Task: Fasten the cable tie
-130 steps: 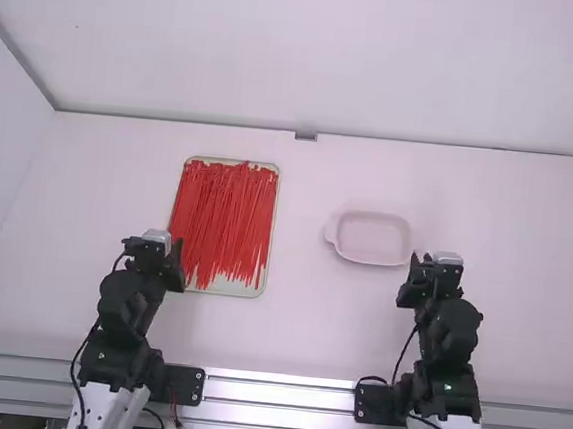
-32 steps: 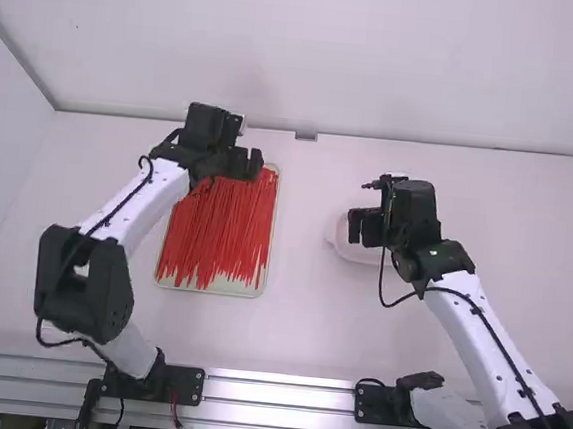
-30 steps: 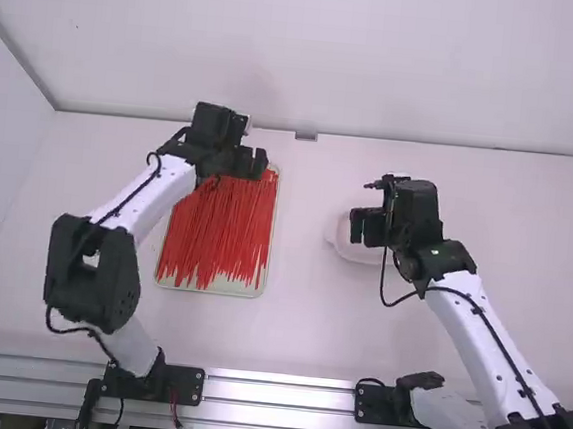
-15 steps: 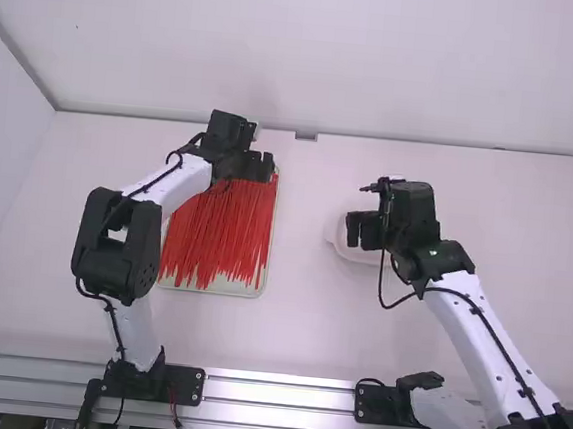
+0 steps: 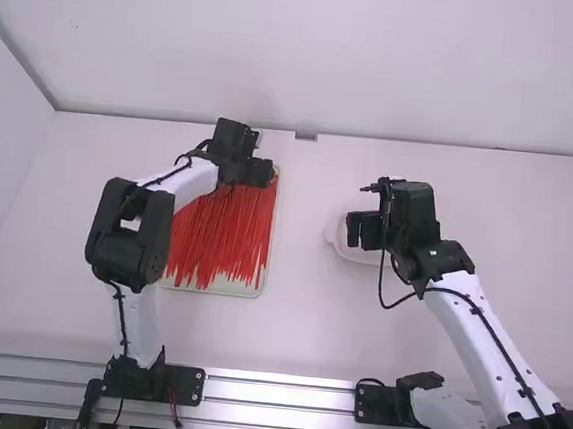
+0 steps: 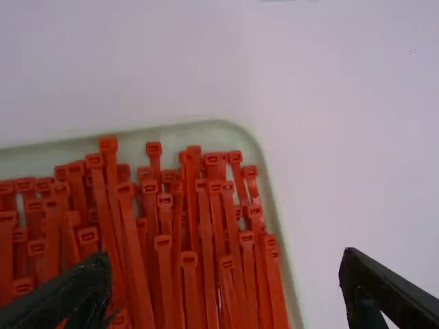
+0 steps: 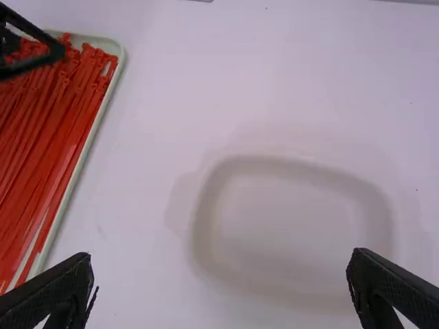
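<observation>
A heap of red cable ties (image 5: pixel 220 234) lies lengthwise in a pale green tray (image 5: pixel 266 263) left of the table's middle. My left gripper (image 5: pixel 245 169) hangs over the tray's far right corner. In the left wrist view the left gripper (image 6: pixel 225 274) is open wide above the heads of the cable ties (image 6: pixel 171 226), with nothing held. My right gripper (image 5: pixel 365 229) hovers over a shallow white dish (image 5: pixel 339 237) to the right of the tray. The right wrist view has the right gripper (image 7: pixel 219 274) open and empty above the dish (image 7: pixel 288 219).
The tray's rounded far corner (image 6: pixel 240 130) sits close to bare white table on its far and right sides. White walls close the table at the back and left. The other arm's gripper (image 7: pixel 27 41) appears over the tray (image 7: pixel 103 89) in the right wrist view.
My left gripper has slid right along the tray's far end to its far right corner. The right gripper has stayed over the dish, shifting only slightly.
</observation>
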